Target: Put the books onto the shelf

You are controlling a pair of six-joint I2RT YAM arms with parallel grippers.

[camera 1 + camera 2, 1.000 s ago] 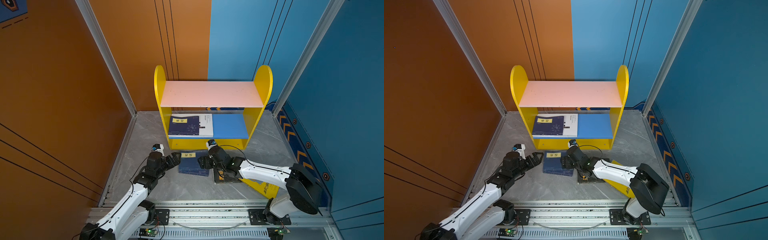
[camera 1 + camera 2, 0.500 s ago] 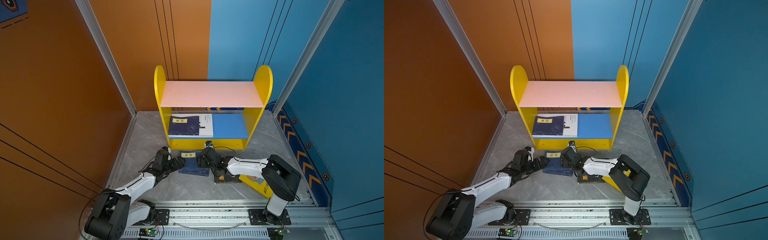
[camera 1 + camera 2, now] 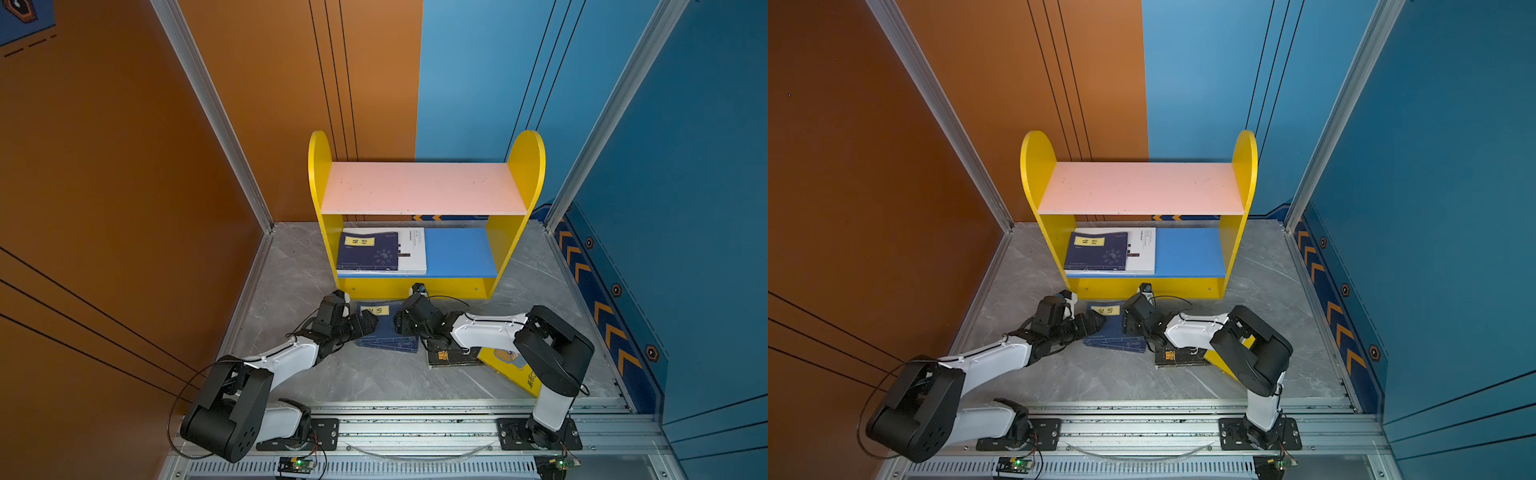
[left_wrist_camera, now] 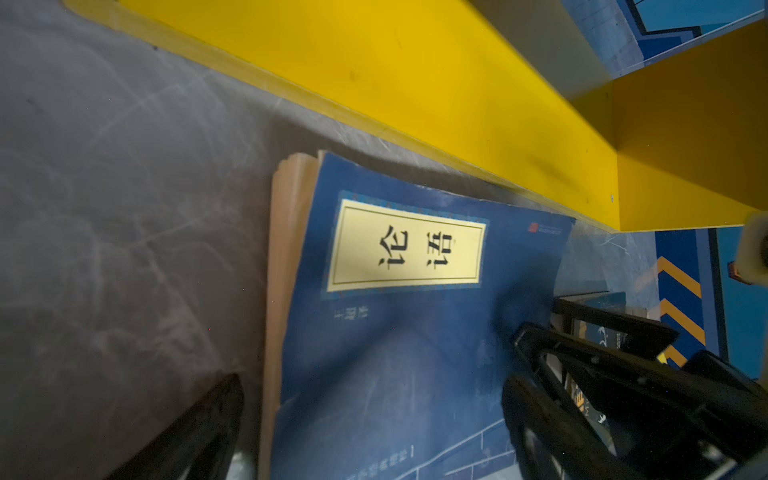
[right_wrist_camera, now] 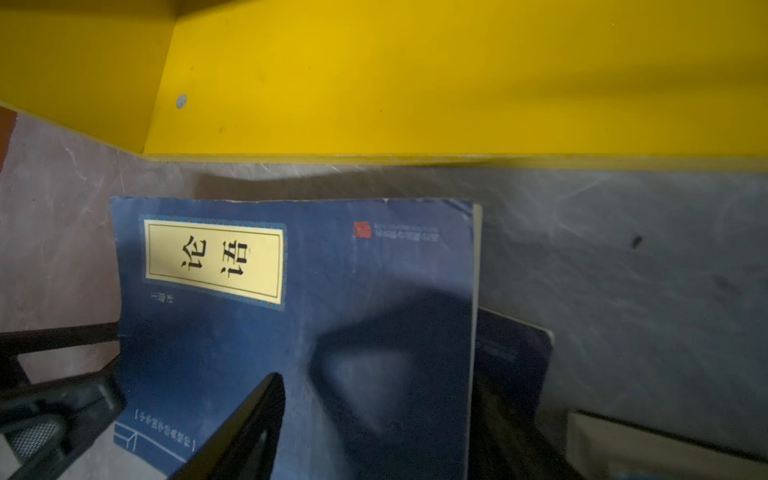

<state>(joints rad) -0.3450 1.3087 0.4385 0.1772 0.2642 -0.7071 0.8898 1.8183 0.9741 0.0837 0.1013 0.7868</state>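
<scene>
Right wrist view: the right gripper (image 5: 382, 409) stands with fingers apart, one over the cover of the navy book (image 5: 291, 332), one past its edge. At the book's opposite short end, in both top views, the left gripper (image 3: 369, 324) is spread wide. Flat on the bench (image 3: 374, 382) at frame centre, the book runs left-right along the base of the shelf (image 3: 457, 289); the left arm looks nearer the camera.

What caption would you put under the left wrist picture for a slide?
Navy book lying on the grey floor by the yellow shelf, ahead of the open left gripper.
</scene>
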